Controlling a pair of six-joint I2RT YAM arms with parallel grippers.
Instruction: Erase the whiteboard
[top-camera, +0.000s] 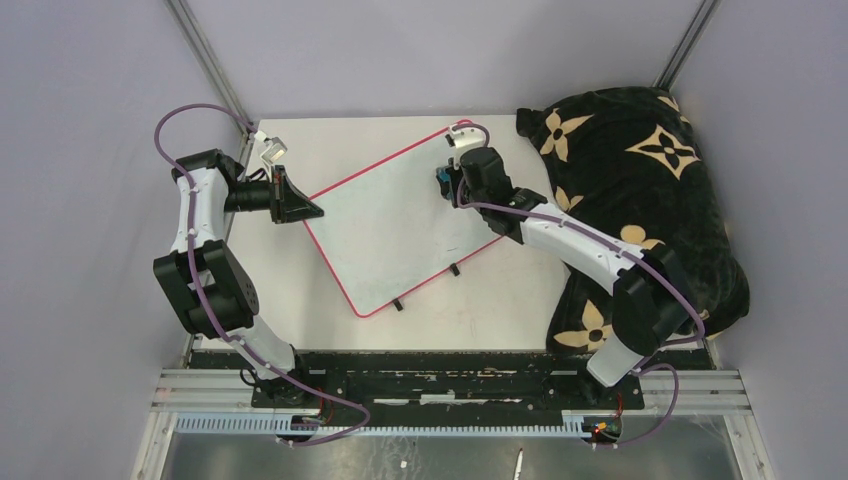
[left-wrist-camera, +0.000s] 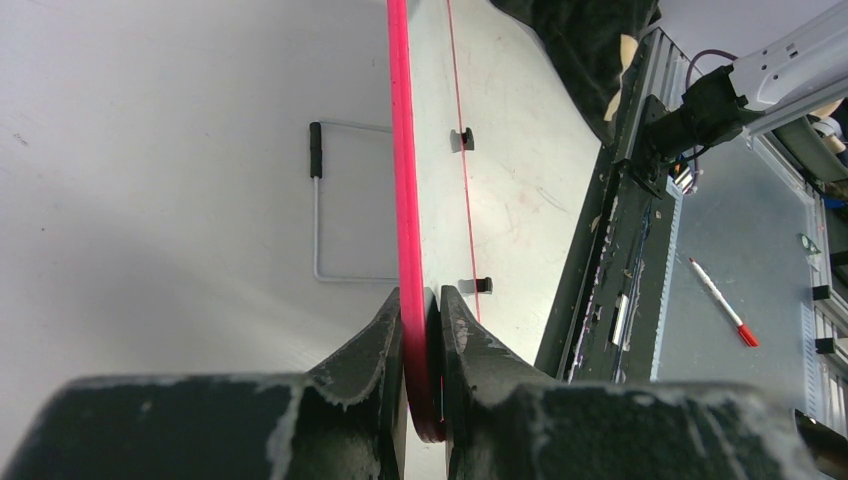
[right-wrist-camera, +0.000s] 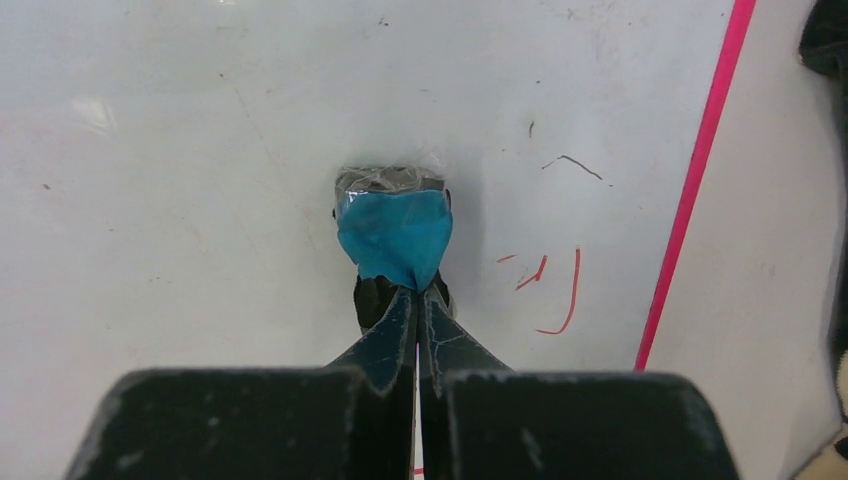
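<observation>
Red border of the whiteboard (top-camera: 400, 225) sits between the fingers of the left gripper (left-wrist-camera: 420, 310); I read that hand as pinching the board's rim near a rounded corner, both pads pressed against the edge; from the top camera this is the board's left corner.

Board is held up at a tilt over the white table (top-camera: 500, 310), roughly mid-table between the two arms; two small black clips (top-camera: 398, 304) sit on its near long edge.

Right gripper (right-wrist-camera: 417, 295) is over the far right part of the board; its fingertips are pressed together on the blue cloth of a pad (right-wrist-camera: 395, 235), which has a strip of clear wrap at its far end; pad appears to rest on the board's surface, though I cannot confirm contact.

Red strokes (right-wrist-camera: 560, 290) show on the board just right of the pad, apart from it, near the border; a thin dark stroke lies a little beyond them.

Black blanket (top-camera: 640, 160) with tan flowers is heaped at the table's right side, touching the right arm's elbow region; a pen (left-wrist-camera: 720, 300) lies past the front rail.
</observation>
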